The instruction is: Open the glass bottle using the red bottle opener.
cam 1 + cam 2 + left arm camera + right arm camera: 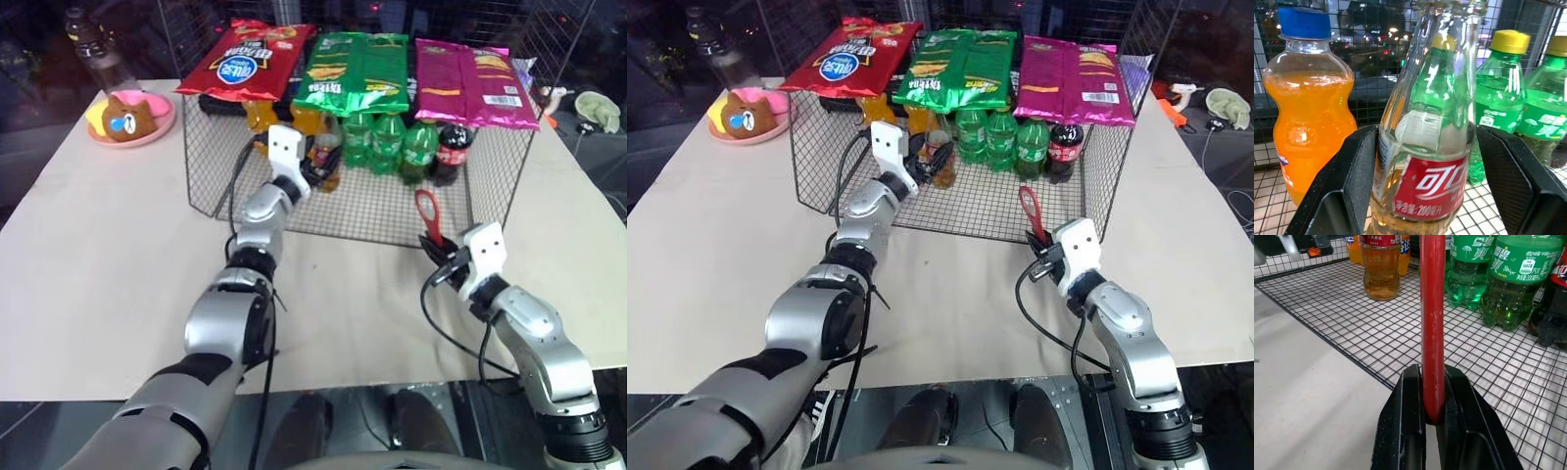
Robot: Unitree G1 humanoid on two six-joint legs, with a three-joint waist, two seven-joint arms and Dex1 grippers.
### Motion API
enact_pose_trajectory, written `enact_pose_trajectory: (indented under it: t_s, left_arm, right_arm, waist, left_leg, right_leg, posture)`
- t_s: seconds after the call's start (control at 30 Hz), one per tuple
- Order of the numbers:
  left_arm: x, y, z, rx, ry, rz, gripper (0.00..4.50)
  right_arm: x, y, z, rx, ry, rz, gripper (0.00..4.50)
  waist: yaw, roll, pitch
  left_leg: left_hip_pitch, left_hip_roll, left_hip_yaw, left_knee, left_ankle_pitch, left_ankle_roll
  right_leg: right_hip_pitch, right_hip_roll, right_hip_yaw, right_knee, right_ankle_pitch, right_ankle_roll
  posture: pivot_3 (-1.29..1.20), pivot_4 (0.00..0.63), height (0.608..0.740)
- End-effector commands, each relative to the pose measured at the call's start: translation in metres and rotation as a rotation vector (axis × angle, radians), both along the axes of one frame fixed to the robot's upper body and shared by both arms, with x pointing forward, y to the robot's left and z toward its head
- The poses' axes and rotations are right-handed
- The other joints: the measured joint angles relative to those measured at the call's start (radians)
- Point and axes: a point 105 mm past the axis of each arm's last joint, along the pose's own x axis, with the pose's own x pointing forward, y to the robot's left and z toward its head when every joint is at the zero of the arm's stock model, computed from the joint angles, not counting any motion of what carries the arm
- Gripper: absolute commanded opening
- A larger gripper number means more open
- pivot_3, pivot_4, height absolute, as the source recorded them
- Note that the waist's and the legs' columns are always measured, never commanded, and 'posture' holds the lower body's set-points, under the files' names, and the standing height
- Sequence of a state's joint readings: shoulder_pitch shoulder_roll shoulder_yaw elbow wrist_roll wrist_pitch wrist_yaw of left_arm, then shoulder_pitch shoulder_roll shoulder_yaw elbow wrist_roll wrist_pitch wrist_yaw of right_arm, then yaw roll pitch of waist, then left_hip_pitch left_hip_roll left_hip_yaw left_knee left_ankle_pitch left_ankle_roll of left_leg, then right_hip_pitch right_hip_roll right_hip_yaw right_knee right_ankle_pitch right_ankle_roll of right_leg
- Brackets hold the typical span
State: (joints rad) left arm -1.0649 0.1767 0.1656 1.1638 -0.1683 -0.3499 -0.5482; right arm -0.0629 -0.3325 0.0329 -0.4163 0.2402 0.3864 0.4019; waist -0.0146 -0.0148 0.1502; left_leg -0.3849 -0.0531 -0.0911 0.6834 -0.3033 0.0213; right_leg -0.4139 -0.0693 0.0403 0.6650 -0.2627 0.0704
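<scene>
A shop-like mock-up (wire rack (495, 186), snack bags (358, 69), soda bottles (419, 147)).

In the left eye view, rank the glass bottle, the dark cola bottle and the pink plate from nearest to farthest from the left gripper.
1. The glass bottle: right at the left gripper, between its fingers inside the wire basket.
2. The dark cola bottle: further right in the basket, past the green bottles.
3. The pink plate: outside the basket, at the table's far left corner.

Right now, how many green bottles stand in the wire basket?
3: side by side along the back, between the glass bottle and the dark cola bottle, at and. More may hide behind.
</scene>
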Motion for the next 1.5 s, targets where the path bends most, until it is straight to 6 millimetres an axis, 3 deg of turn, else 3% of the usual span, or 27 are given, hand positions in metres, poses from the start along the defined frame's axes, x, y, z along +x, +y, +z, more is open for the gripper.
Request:
enact_pose_trajectory:
  t_s: [0.03, 0.47, 0.57, 0.83, 1.07, 1.3, 1.37, 1.5]
  left_arm:
    - [0.004, -0.002, 0.009, 0.009, -0.006, 0.02, 3.25]
    - [0.01, -0.008, 0.008, 0.034, 0.032, 0.059, 3.25]
    - [0.011, -0.008, 0.009, 0.038, 0.03, 0.062, 2.52]
    - [-0.001, -0.012, -0.006, 0.052, 0.015, -0.04, 2.52]
    - [-0.034, -0.022, -0.01, 0.095, -0.058, -0.241, 2.52]
    - [-0.089, -0.02, -0.011, 0.089, -0.044, -0.389, 2.52]
    - [-0.113, -0.025, -0.008, 0.087, -0.043, -0.468, 2.52]
    - [-0.137, -0.028, -0.005, 0.082, -0.03, -0.501, 2.52]
  right_arm:
    - [-0.004, 0.002, 0.016, 0.006, -0.063, 0.0, 0.22]
    - [-0.004, -0.002, 0.016, -0.004, -0.06, -0.016, 0.22]
    - [-0.004, -0.002, 0.016, -0.006, -0.06, -0.015, 0.0]
    - [-0.002, -0.004, 0.018, -0.014, -0.067, -0.015, 0.0]
    - [-0.001, -0.001, 0.021, -0.023, -0.082, -0.001, 0.0]
    - [0.002, 0.001, 0.024, -0.04, -0.11, 0.009, 0.0]
    - [0.004, 0.0, 0.027, -0.052, -0.132, 0.002, 0.0]
    - [0.007, -0.001, 0.031, -0.065, -0.16, -0.004, 0.0]
  waist:
    - [0.0, 0.0, 0.0]
    - [0.0, 0.0, 0.0]
    - [0.001, 0.0, 0.0]
    - [-0.001, 0.0, 0.0]
    - [-0.001, 0.0, 0.0]
    - [-0.004, 0.001, 0.0]
    - [-0.003, 0.001, 0.0]
    - [0.001, 0.001, 0.0]
  left_leg:
    - [0.0, 0.0, 0.0, 0.0, 0.0, 0.0]
    - [0.0, -0.002, 0.0, 0.001, 0.0, 0.0]
    - [0.0, -0.002, 0.0, 0.001, 0.0, 0.0]
    - [0.0, -0.002, 0.0, 0.001, 0.0, 0.0]
    - [0.001, 0.0, 0.0, 0.001, 0.0, 0.0]
    - [0.001, 0.003, 0.001, 0.002, 0.0, 0.0]
    - [0.002, 0.003, 0.001, 0.002, 0.0, 0.0]
    - [0.002, 0.003, 0.001, 0.002, 0.0, 0.0]
  right_leg:
    - [0.0, 0.0, 0.0, 0.0, 0.0, 0.0]
    - [0.0, 0.0, 0.0, 0.001, 0.0, 0.0]
    - [0.0, 0.0, 0.0, 0.002, 0.0, 0.0]
    - [0.0, -0.001, 0.0, 0.002, 0.0, 0.0]
    - [0.0, -0.001, 0.001, 0.003, 0.0, 0.0]
    - [0.0, 0.0, 0.002, 0.004, 0.0, 0.0]
    - [0.0, 0.0, 0.002, 0.005, 0.0, 0.0]
    - [0.0, 0.0, 0.003, 0.005, 0.0, 0.0]
  posture:
    - [0.0, 0.15, 0.74]
    - [0.0, 0.15, 0.74]
    - [0.0, 0.15, 0.74]
    - [0.0, 0.15, 0.74]
    - [0.0, 0.15, 0.74]
    - [0.0, 0.15, 0.74]
    - [0.0, 0.15, 0.74]
    - [0.0, 0.15, 0.74]
